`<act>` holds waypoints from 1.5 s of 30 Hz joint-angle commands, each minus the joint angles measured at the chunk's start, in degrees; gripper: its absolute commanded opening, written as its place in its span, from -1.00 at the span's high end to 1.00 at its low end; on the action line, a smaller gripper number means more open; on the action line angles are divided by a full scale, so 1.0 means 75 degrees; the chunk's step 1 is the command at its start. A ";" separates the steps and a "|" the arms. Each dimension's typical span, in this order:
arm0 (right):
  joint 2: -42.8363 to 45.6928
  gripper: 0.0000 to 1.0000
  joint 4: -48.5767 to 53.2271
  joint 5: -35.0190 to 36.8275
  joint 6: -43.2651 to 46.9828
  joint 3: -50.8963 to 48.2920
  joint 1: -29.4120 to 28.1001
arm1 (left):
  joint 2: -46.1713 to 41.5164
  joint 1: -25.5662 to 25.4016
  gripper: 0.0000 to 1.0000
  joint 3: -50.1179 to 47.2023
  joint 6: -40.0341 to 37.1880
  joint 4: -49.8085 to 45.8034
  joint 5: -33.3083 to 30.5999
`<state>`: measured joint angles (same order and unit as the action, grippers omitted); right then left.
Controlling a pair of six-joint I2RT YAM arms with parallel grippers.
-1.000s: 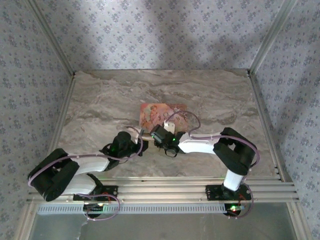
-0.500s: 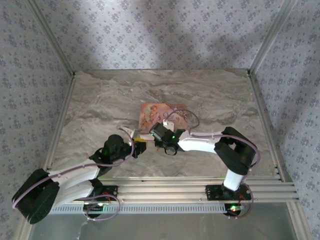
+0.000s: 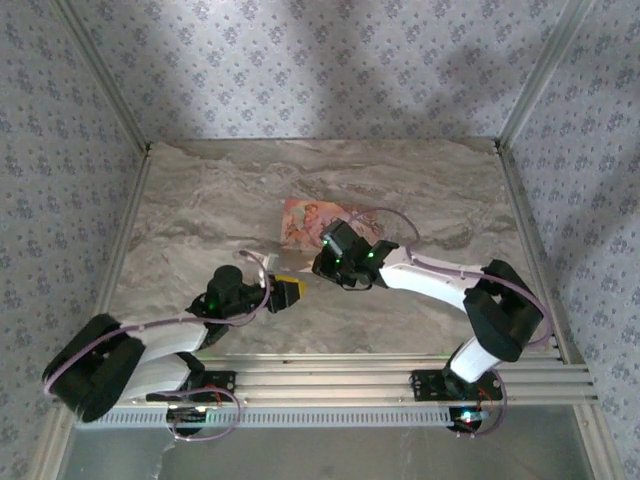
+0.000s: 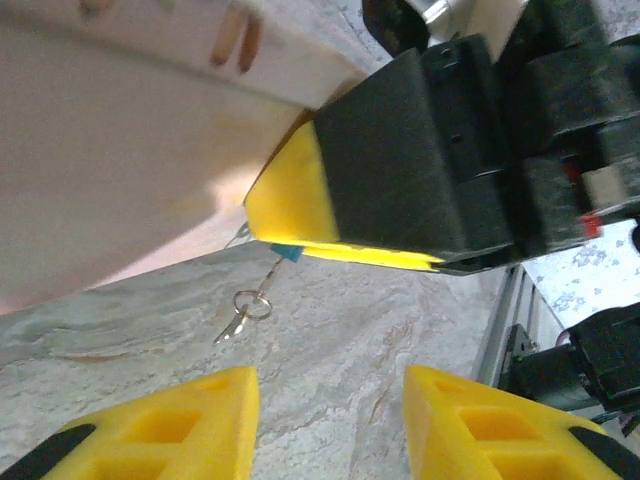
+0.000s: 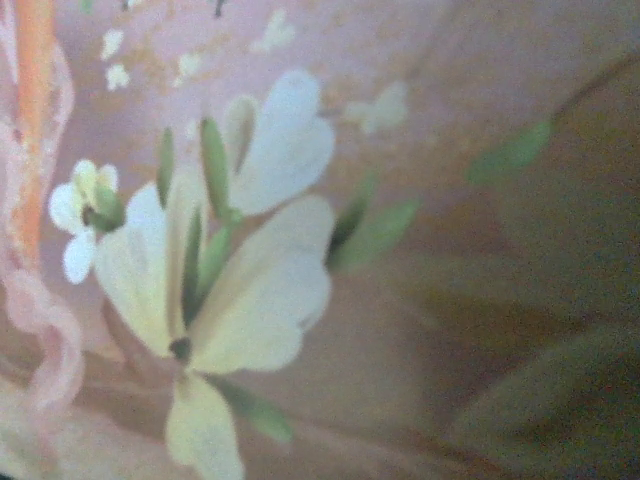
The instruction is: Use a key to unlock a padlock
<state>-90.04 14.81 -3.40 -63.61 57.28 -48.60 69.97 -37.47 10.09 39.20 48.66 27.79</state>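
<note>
In the left wrist view my right gripper point(image 4: 268, 228) hangs close ahead, its yellow fingers point(image 4: 295, 195) closed on a tiny blue padlock point(image 4: 285, 252) that peeks out at their tip. A key ring with a small key point(image 4: 240, 318) dangles from the padlock just above the marble. My left gripper point(image 4: 328, 382) is open below it, nothing between its yellow pads. From above, the left gripper point(image 3: 288, 292) sits just left of the right gripper point(image 3: 322, 264), which is at the near right corner of the pink printed box point(image 3: 303, 222).
The pink box point(image 4: 120, 150) looms right behind the right gripper, and its blurred flower print point(image 5: 240, 270) is close under the right wrist camera. Metal frame rails point(image 3: 130, 230) border the marble table point(image 3: 420, 190), with patterned walls behind them.
My left gripper has opened and drawn back slightly from the right one. The right gripper has moved straight up.
</note>
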 commanded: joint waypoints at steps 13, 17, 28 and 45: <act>0.0587 1.00 -0.0398 -0.1070 -0.0498 0.0065 0.0297 | 0.2561 0.0157 0.25 0.0157 0.0895 0.3944 0.0682; 0.0632 1.00 -0.0406 -0.1126 -0.0524 0.0045 0.0328 | 0.2943 0.0170 0.27 0.0189 0.0885 0.4269 0.0761; 0.0635 1.00 -0.0495 -0.1228 -0.0647 0.0016 0.0328 | 0.3121 0.0168 0.35 0.0436 0.0709 0.4274 0.0829; 0.0661 1.00 -0.0511 -0.1198 -0.0684 0.0004 0.0339 | 0.3443 0.0190 0.53 0.0413 0.0589 0.4269 0.0723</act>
<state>-87.50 13.26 -11.42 -67.75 57.14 -46.24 95.02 -36.36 13.30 44.80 78.22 32.93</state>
